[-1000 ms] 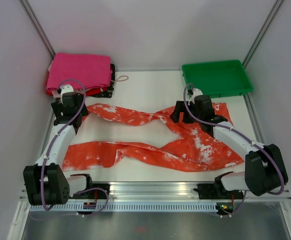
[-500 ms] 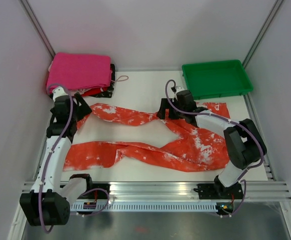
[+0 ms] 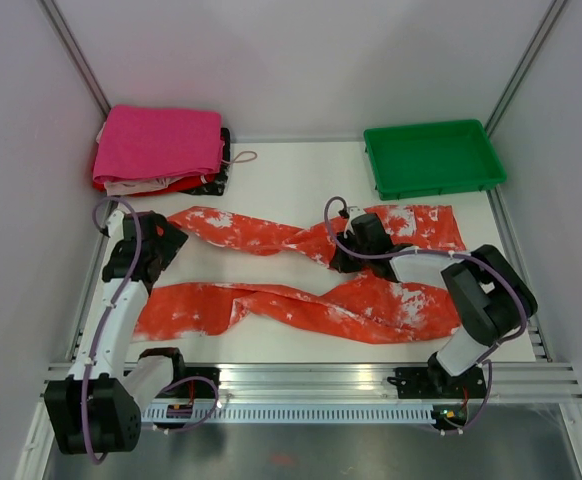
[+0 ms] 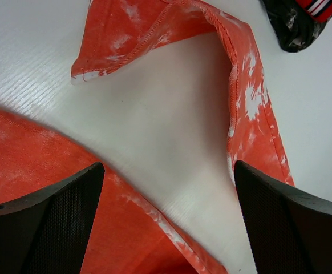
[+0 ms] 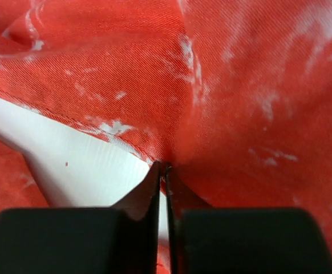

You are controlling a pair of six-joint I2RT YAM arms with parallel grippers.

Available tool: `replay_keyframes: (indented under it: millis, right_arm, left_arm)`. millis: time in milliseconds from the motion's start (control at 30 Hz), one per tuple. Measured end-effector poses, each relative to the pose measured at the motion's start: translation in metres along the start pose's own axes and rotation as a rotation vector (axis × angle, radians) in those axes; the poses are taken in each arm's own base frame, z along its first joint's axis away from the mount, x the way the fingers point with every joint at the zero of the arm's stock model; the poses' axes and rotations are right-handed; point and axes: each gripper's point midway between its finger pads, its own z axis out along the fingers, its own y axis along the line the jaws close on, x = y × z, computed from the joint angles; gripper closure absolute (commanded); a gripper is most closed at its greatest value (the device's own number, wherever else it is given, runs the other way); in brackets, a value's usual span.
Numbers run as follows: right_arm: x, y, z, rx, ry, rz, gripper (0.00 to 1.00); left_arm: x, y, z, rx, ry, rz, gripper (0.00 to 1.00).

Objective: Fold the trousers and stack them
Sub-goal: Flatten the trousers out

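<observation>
Thin, light and limp by the look of them, the trousers (image 3: 271, 305) will likely sag and wrinkle, so a seam or hem seems the best hold. The right claw (image 5: 166, 169) is clenched on the crotch edge, while the left claw (image 4: 167, 165) gapes released between the leg ends. They lie on the tabletop (image 3: 291, 185) just in front of the green tray (image 3: 441, 186), waist nearest it, long axis sideways, legs trailing leftward away from it.
</observation>
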Motion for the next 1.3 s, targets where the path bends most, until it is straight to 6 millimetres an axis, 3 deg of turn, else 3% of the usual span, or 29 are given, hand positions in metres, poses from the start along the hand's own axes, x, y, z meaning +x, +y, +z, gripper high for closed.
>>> replay_keyframes:
  millis: [333,600,700,967,1100,1200,1300]
  right_arm:
    - [0.013,0.016,-0.042,-0.071,-0.057,-0.093,1.0]
    - [0.044,0.006,-0.059,-0.055,-0.015,-0.101,1.0]
    - [0.052,0.004,-0.064,-0.049,0.003,-0.084,1.0]
    - [0.049,0.009,-0.075,-0.062,-0.026,-0.053,1.0]
    - [0.051,0.008,-0.075,-0.06,-0.02,-0.043,1.0]
    - [0.051,0.008,-0.074,-0.06,-0.019,-0.037,1.0]
    - [0.054,0.008,-0.073,-0.058,-0.008,-0.028,1.0]
  left_arm:
    - [-0.01,0.016,0.013,-0.066,0.004,-0.15,0.0]
    - [-0.013,0.038,0.038,-0.098,0.049,-0.277,0.0]
    - [-0.007,0.038,0.047,-0.077,0.068,-0.298,0.0]
    - [-0.011,0.021,0.067,0.0,0.053,-0.398,0.0]
    - [0.001,0.025,0.082,0.001,0.072,-0.442,0.02]
    - [0.008,0.027,0.094,-0.01,0.089,-0.466,0.07]
    - [0.01,0.028,0.105,0.001,0.08,-0.48,0.23]
